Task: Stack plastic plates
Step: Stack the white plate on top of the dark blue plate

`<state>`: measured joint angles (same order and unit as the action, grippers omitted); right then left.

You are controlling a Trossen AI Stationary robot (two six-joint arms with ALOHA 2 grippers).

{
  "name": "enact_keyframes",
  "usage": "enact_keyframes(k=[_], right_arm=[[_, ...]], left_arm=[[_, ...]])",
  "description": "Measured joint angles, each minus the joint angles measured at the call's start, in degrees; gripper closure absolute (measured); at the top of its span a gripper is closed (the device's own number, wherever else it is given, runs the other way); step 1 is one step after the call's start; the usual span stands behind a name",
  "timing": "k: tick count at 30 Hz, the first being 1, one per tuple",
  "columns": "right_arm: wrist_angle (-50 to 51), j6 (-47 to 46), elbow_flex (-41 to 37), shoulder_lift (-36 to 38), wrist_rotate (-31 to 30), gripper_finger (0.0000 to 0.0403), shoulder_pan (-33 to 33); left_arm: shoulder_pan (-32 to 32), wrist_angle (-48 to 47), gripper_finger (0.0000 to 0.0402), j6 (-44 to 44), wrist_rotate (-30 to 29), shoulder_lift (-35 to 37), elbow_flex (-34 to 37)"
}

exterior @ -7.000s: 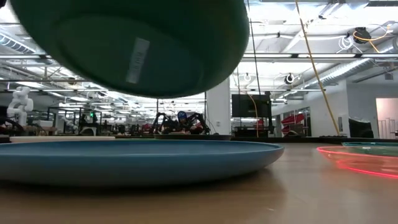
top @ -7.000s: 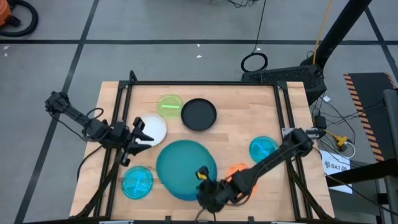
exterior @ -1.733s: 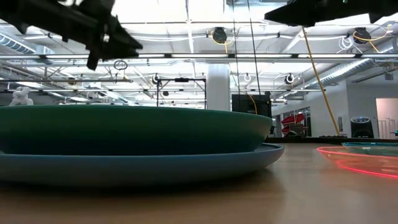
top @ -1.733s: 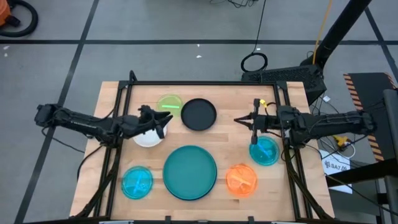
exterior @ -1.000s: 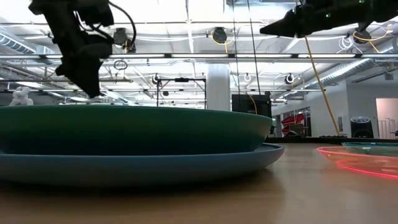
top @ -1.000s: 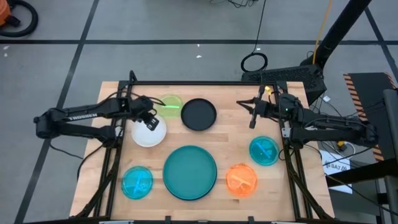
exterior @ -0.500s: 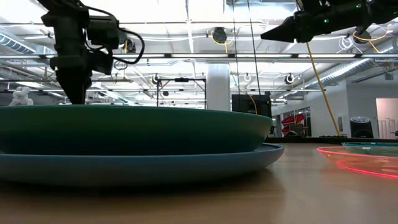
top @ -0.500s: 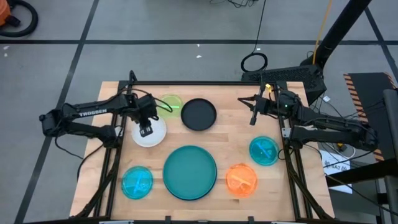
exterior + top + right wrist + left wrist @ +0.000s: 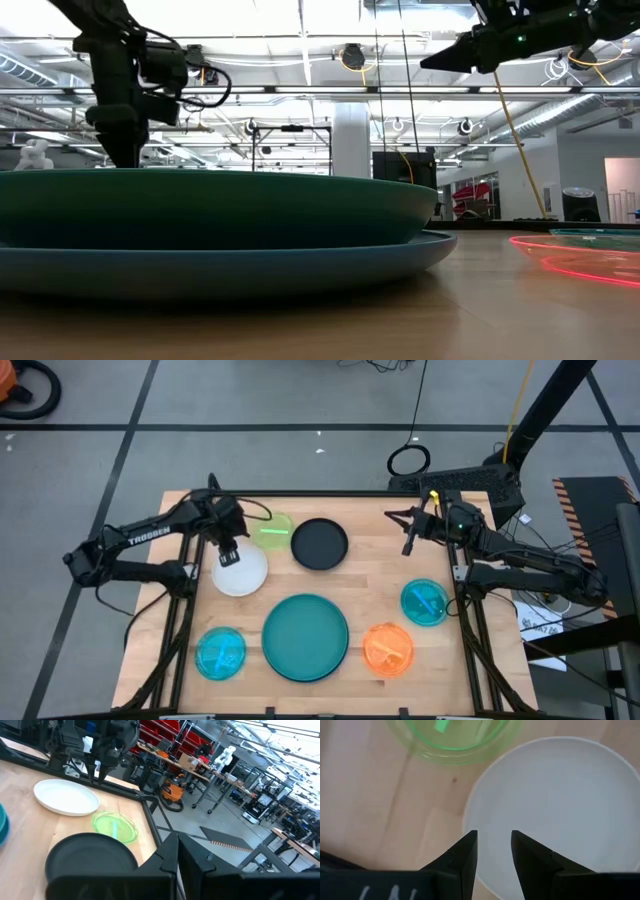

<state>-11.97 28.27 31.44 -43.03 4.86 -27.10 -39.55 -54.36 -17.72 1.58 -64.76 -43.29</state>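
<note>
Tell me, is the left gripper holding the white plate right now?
No, the left gripper hangs open above the white plate, its fingers apart with nothing between them.

White plate [image 9: 66, 796], green plate [image 9: 114, 826], black plate [image 9: 90, 856] on table [image 9: 20, 840].

White lettering, apparently "TROSSEN", along the left arm [image 9: 150, 536] link.

big plates: teal plate [image 9: 305, 633] sitting nested on the blue plate [image 9: 300, 268], front middle
medium: white plate [image 9: 240, 571] and black plate [image 9: 320, 544] lying flat, apart
small: green plate [image 9: 273, 529], two cyan plates [image 9: 221, 653] [image 9: 424, 602], orange plate [image 9: 387, 648], all lying unstacked
</note>
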Motion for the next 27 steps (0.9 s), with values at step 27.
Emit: enact_keyframes(k=[27], right_arm=[[0.2,-0.2,0.0,-0.1,1.4,0.0399,-3.0]], left_arm=[[-6.6,4.3,0.0264,-3.6,1.2,-8.8,0.0]])
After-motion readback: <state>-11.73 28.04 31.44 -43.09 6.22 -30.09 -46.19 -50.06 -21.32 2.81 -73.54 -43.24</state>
